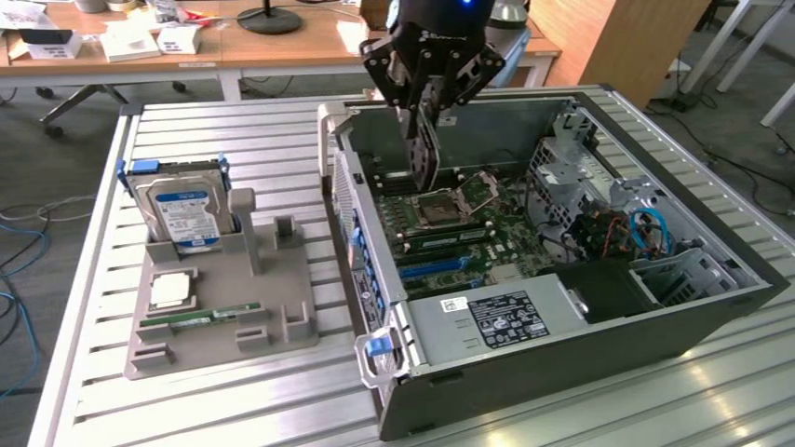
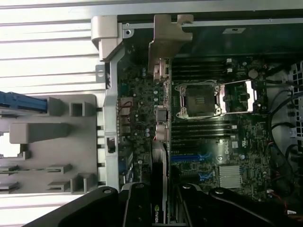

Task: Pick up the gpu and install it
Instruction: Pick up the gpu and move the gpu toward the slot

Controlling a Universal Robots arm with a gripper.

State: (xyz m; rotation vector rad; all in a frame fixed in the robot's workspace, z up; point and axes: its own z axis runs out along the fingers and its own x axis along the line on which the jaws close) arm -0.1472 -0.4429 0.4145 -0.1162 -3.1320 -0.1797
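Note:
My gripper (image 1: 426,114) hangs over the back end of the open computer case (image 1: 714,303), shut on the gpu (image 1: 426,154). The card is thin and dark and hangs edge-down above the motherboard (image 1: 478,237), just short of the CPU socket (image 1: 448,207). In the wrist view the gpu (image 2: 161,123) runs edge-on away from the gripper (image 2: 161,208), and its metal bracket (image 2: 168,38) is at the far end, held in the air. It hovers beside the socket (image 2: 201,99). The blue expansion slots (image 2: 189,158) lie just to one side of the card.
On the exterior view's left a grey holder tray (image 1: 292,279) carries a silver hard drive (image 1: 184,214), a CPU chip (image 1: 170,291) and a green RAM stick (image 1: 199,318). The power supply (image 1: 497,317) fills the case's near corner. Drive cages and cables (image 1: 646,233) crowd the right side.

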